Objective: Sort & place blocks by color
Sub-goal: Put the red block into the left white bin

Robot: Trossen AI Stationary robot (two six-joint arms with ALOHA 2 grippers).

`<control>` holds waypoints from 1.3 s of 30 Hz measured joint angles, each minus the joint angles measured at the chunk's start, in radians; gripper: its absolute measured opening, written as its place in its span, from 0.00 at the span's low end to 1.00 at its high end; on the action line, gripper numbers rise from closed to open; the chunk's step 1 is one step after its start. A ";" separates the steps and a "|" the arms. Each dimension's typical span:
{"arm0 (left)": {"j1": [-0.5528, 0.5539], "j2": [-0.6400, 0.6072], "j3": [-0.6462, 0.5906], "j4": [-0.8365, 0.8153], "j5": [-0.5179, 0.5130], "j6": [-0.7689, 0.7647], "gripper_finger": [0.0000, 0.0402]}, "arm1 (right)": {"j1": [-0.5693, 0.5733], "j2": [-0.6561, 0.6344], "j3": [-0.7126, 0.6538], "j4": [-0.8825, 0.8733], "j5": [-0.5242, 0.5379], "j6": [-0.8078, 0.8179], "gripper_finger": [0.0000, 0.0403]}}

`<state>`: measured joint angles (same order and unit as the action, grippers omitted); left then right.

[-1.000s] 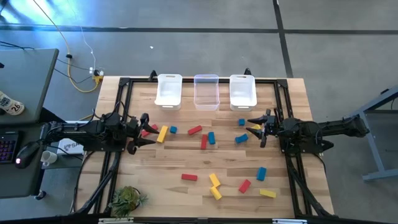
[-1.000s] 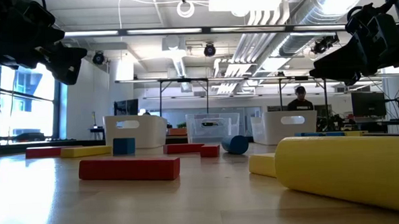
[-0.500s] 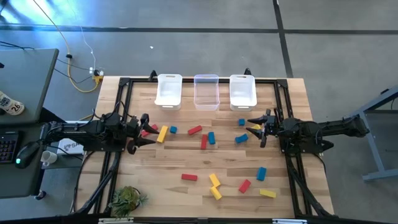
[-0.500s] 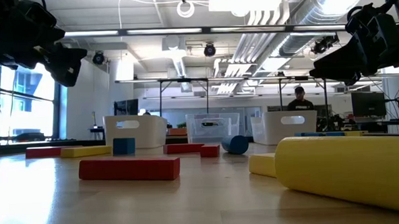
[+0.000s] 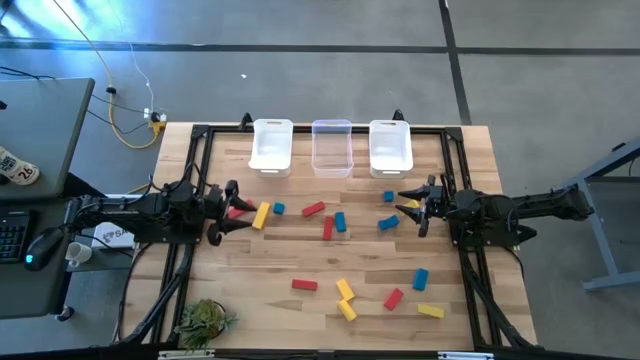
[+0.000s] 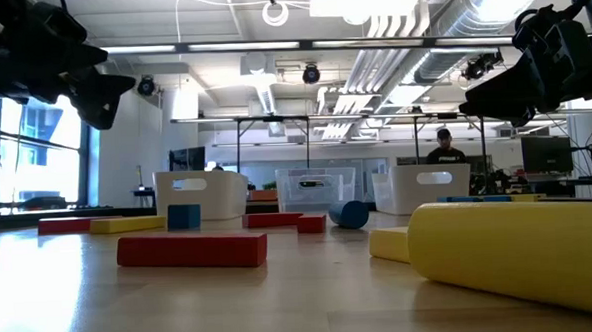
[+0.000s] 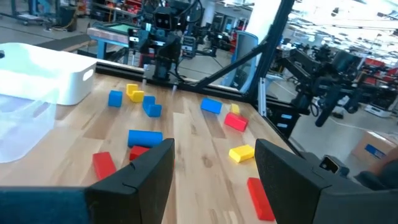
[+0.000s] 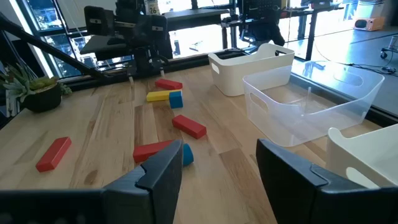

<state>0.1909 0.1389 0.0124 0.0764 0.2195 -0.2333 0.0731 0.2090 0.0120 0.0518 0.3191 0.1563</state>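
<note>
Several red, yellow and blue blocks lie flat and scattered on the wooden table point(image 5: 300, 250), among them a red block point(image 5: 313, 209), a blue block point(image 5: 340, 221) and a yellow block point(image 5: 346, 309). My left gripper point(image 5: 230, 209) hangs open above the table's left side, over a red block point(image 5: 240, 210). My right gripper point(image 5: 408, 207) hangs open above the right side, over a yellow block point(image 5: 411, 205). Each wrist view shows its two fingers apart, the left gripper point(image 7: 211, 180) and the right gripper point(image 8: 217, 180) with nothing between them.
Three bins stand in a row at the far edge: a white bin point(image 5: 271, 145), a clear bin point(image 5: 332, 147) and a second white bin point(image 5: 390, 146). A small potted plant point(image 5: 205, 320) sits at the near left corner. A person point(image 6: 445, 144) stands far behind the table.
</note>
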 joint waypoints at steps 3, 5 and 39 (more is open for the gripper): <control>0.000 0.000 0.000 0.000 -0.028 0.000 0.53 | 0.000 0.000 0.000 0.000 0.000 0.000 0.48; 0.000 0.000 0.000 0.000 -0.031 -0.009 0.53 | 0.000 0.000 0.000 0.000 0.000 0.000 0.48; 0.000 0.000 0.034 0.055 -0.392 0.091 0.53 | 0.000 0.000 0.000 0.000 0.000 0.000 0.48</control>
<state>0.1913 0.1394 0.0460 0.1313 -0.1730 -0.1424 0.0731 0.2089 0.0120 0.0517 0.3191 0.1562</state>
